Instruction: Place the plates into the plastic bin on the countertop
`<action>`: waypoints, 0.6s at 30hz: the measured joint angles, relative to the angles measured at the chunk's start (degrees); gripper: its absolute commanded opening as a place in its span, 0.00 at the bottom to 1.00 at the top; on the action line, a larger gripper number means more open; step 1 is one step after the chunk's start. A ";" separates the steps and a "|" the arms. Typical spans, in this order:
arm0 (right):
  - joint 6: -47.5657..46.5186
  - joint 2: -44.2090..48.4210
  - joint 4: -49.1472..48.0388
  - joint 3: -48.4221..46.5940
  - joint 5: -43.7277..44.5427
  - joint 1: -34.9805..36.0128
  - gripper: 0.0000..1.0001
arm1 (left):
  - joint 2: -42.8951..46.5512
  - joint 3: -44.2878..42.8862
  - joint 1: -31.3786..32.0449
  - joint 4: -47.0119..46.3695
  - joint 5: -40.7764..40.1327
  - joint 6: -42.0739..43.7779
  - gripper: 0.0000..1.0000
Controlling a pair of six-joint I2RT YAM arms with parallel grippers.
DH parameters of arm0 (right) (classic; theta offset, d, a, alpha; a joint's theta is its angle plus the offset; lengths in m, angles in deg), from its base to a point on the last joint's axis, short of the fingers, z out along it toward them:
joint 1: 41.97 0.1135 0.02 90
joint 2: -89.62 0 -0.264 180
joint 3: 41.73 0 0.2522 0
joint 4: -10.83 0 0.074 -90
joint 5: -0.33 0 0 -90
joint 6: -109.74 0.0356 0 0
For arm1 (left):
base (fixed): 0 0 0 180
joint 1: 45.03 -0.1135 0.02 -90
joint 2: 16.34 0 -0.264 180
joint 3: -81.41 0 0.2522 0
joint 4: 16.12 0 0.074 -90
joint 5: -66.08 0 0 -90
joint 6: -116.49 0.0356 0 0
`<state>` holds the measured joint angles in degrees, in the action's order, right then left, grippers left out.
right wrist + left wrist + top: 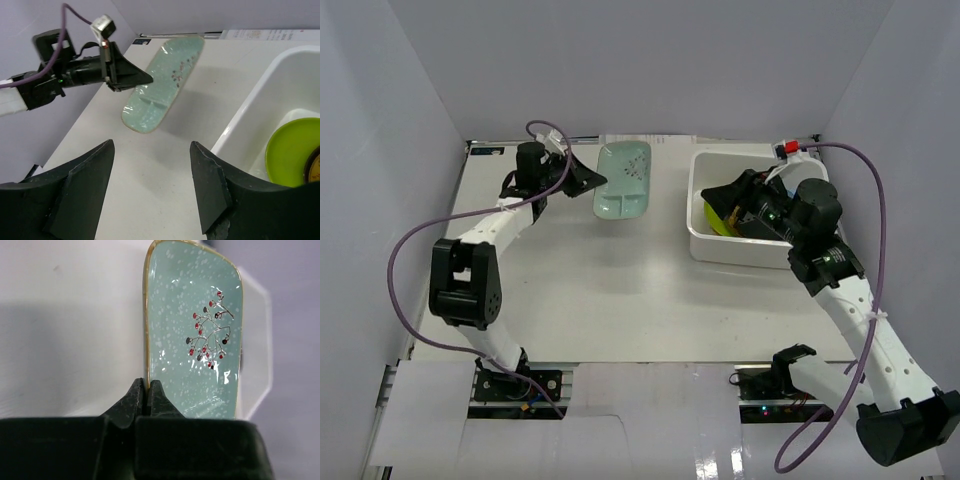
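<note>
Left tool (588, 178) (146, 390) (145, 79) closed to a narrow gap on the rim of the grey-green plate (623, 180) (195, 340) (160, 85), pinching one long edge near its middle; in the left wrist view the two fingertips meet on the plate's thin tan border and the dish stretches away from them. The plate is held in the air above the far middle of the surface (600, 290) (170, 200), to the left of the plastic bin (695, 215) (260, 95) and apart from it. It is tilted, with the gripped edge raised and a shadow beneath it. The plate is a rounded rectangle, glossy pale grey-green with fine white speckles, a shallow raised rim, and a small branch motif with red and dark berries set toward one end. Right tool (725, 195) (151, 150) with jaws spread wide, holding nothing, poised over the left part of the bin. The bin is white, with a rounded rim, and stands at the far right of the surface. Inside it lies a lime-green plate (713, 215) (290, 150), with a dark plate (312, 172) with a gold centre resting on it at the right edge of the right wrist view.
</note>
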<state>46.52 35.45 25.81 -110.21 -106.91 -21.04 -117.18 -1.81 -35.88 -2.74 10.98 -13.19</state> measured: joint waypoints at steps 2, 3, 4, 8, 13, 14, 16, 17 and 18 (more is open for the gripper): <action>-0.15 0.74 2.89 -2.73 2.25 0.11 0.66 | 3.85 -0.04 0.74 -3.89 0.07 -4.26 0.00; -0.22 1.16 3.72 -3.96 3.43 0.13 0.65 | 5.68 -0.42 1.51 -5.35 0.00 -5.86 0.00; -0.26 1.70 4.90 -5.38 5.01 0.13 0.61 | 6.80 -1.36 2.58 -5.68 -0.44 -6.93 0.00; -0.76 3.87 6.78 -10.69 10.86 0.13 0.16 | 6.69 -8.31 10.75 -7.82 -3.74 -9.44 0.00; -1.20 4.26 8.26 -17.90 16.31 0.13 0.08 | -0.07 -18.64 21.57 -8.44 -5.88 -10.84 0.00; -1.40 4.26 8.35 -18.69 16.98 0.13 0.08 | -1.77 -20.31 22.99 -8.52 -6.21 -10.93 0.00; -1.77 4.26 8.57 -19.65 17.84 0.13 0.08 | -6.05 -24.28 25.53 -8.13 -7.23 -11.10 0.00; -1.88 4.28 8.85 -19.76 18.21 0.13 0.09 | -8.37 -26.58 26.49 -7.67 -7.61 -11.19 0.00; -2.01 4.35 9.09 -19.78 18.58 0.13 0.09 | -11.23 -29.55 27.45 -6.84 -8.04 -11.17 0.00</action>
<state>44.51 39.80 34.90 -129.99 -88.33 -20.91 -128.41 -31.36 -8.43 -9.59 2.93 -24.36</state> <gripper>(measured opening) 0.085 0.041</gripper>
